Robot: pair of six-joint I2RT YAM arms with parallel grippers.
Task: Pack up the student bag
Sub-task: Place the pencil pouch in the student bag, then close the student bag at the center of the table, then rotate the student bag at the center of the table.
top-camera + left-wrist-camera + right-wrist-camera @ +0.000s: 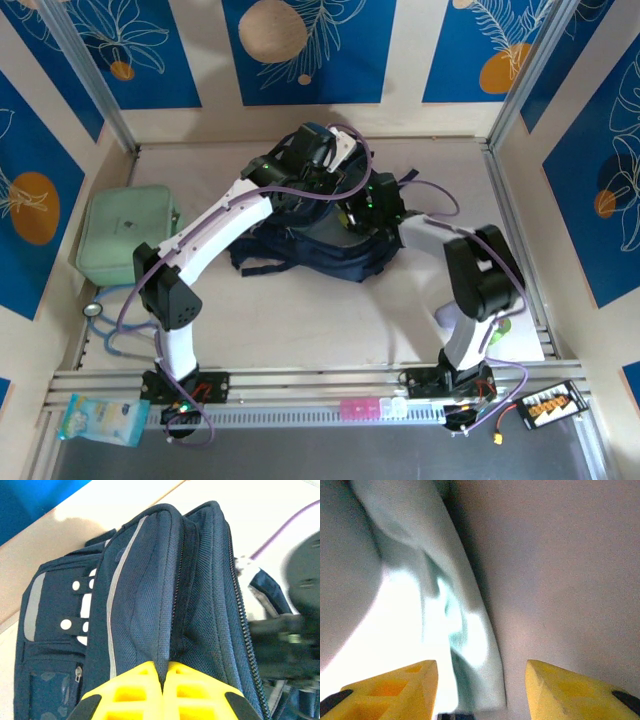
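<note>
The navy student bag (pixel 300 255) lies in the middle of the table, under both arms. In the left wrist view its front pocket with the light stripe and the white buckle patch (pixel 86 605) sit left of a raised fabric ridge beside the zip (pixel 245 615). My left gripper (pixel 163 672) is shut on that ridge of the student bag (pixel 145 595), its yellow fingers pressed together over the seam. My right gripper (pixel 482 672) is open. A fold of pale teal cloth (pixel 470 645) hangs between its fingertips against a grey surface, touching neither finger.
A mint-green zip case (pixel 125 235) lies at the left wall. A blue-tubed stethoscope (pixel 105 320) lies below it. A snack packet (pixel 100 420), a pink and white box (pixel 370 408) and a black device (pixel 550 405) rest along the near rail. A lavender item and a green item lie by the right arm's base.
</note>
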